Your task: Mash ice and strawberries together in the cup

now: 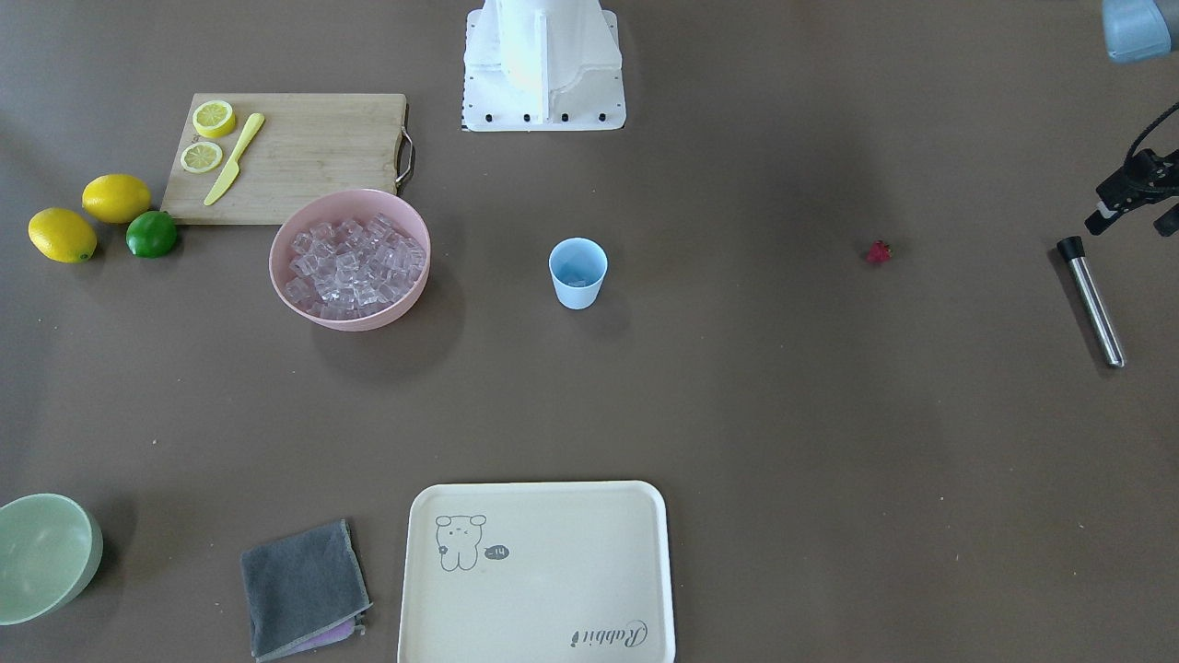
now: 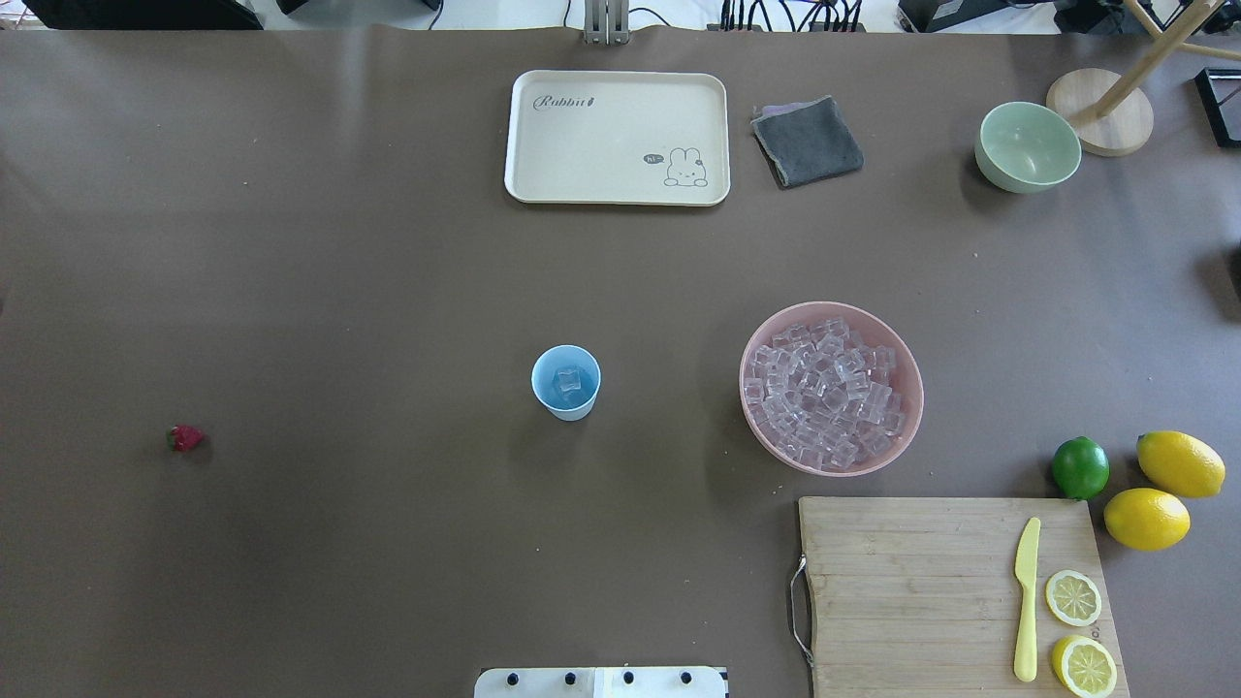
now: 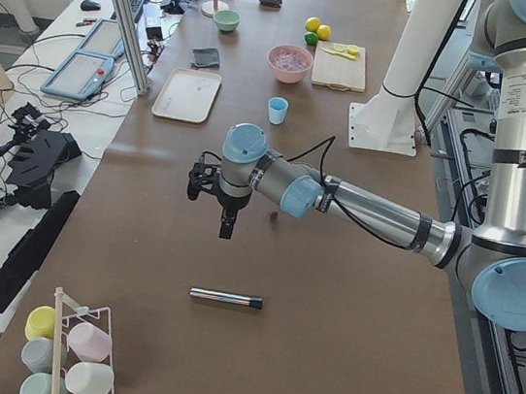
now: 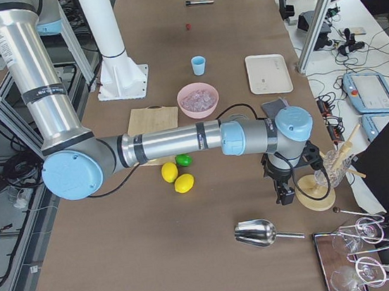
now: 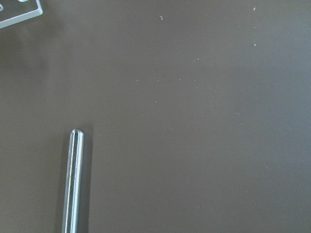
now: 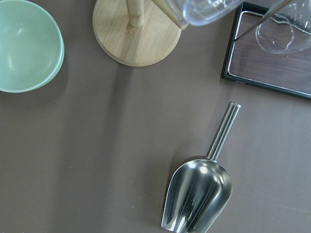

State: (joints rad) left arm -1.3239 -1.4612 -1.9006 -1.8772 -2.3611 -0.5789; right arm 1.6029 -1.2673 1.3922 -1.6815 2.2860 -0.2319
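Note:
The light-blue cup (image 1: 578,273) stands upright at the table's middle, with a few ice cubes (image 2: 567,380) in it. More ice (image 1: 355,260) fills the pink bowl (image 1: 285,276). The small dark red strawberry (image 1: 878,252) lies alone on the table. A steel muddler with a black end (image 1: 1091,302) lies flat. My left gripper (image 1: 1135,221) hovers above its black end, its two fingers apart and empty. My right gripper (image 4: 284,195) hangs above a steel scoop (image 6: 199,194) on the table. Its fingers are apart and empty.
A cream tray (image 1: 539,571), a grey cloth (image 1: 304,589) and a pale green bowl (image 1: 41,557) lie along the far side. A cutting board (image 1: 304,157) holds lemon slices and a yellow knife. Lemons and a lime (image 1: 152,234) sit beside it. A wooden stand (image 6: 133,36) is near the scoop.

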